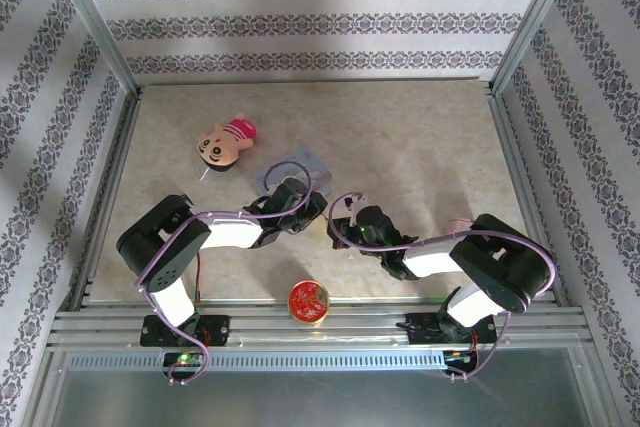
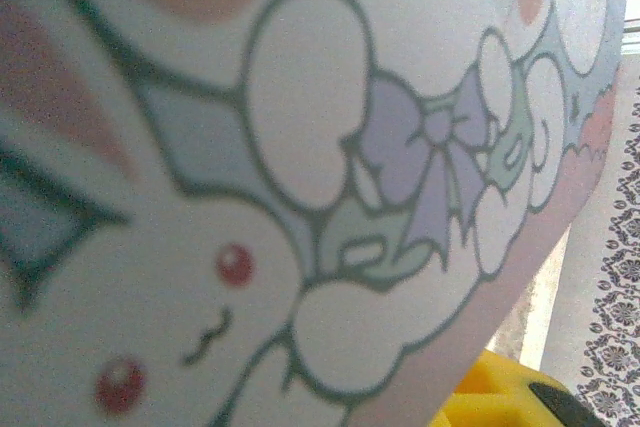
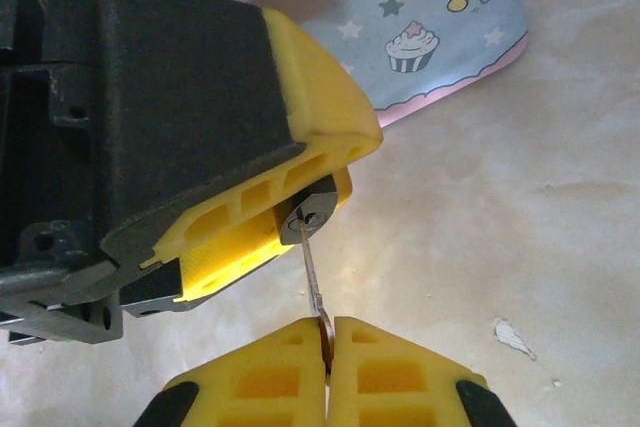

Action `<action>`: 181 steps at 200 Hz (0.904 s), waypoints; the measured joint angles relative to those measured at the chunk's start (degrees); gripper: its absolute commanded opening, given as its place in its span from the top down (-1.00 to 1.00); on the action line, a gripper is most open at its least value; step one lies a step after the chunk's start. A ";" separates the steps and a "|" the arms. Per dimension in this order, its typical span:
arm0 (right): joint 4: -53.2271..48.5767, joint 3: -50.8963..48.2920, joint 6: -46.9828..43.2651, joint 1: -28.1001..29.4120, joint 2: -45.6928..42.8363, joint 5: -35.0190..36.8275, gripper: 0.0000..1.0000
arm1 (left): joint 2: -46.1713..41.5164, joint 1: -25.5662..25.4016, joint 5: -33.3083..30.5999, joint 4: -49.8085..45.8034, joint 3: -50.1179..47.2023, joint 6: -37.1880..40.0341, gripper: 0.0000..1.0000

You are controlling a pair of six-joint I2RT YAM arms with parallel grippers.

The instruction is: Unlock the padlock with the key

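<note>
The padlock [image 3: 308, 217] is a tiny silvery lock, its keyhole end facing my right wrist camera. My left gripper [image 1: 318, 203] is shut on it, the lock pinched between yellow fingers [image 3: 325, 112]. A thin silver key [image 3: 313, 282] runs from the keyhole down to my right gripper [image 3: 328, 335], which is shut on the key's head. The key's tip sits in the keyhole. Both grippers meet at the table's middle, the right gripper [image 1: 341, 226] just right of the left one. The lock's shackle is hidden.
A pale blue cartoon tin [image 1: 298, 169] lies right behind the left gripper, very close in the left wrist view [image 2: 300, 147]. A doll [image 1: 226, 142] lies at the back left. A round red disc [image 1: 309, 300] sits at the near edge. Metal rails frame the table.
</note>
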 measured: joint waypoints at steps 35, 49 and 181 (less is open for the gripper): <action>0.50 0.22 0.00 -0.72 0.31 -2.62 1.00 | 0.28 0.92 1.14 1.51 0.00 -0.15 0.59; 0.81 0.20 0.02 -0.79 0.46 -3.52 1.00 | 0.37 1.31 1.55 2.19 0.00 -0.15 0.59; 3.89 -2.29 1.29 -4.55 0.52 -7.78 1.00 | 0.42 2.25 3.10 2.34 0.28 -0.11 0.59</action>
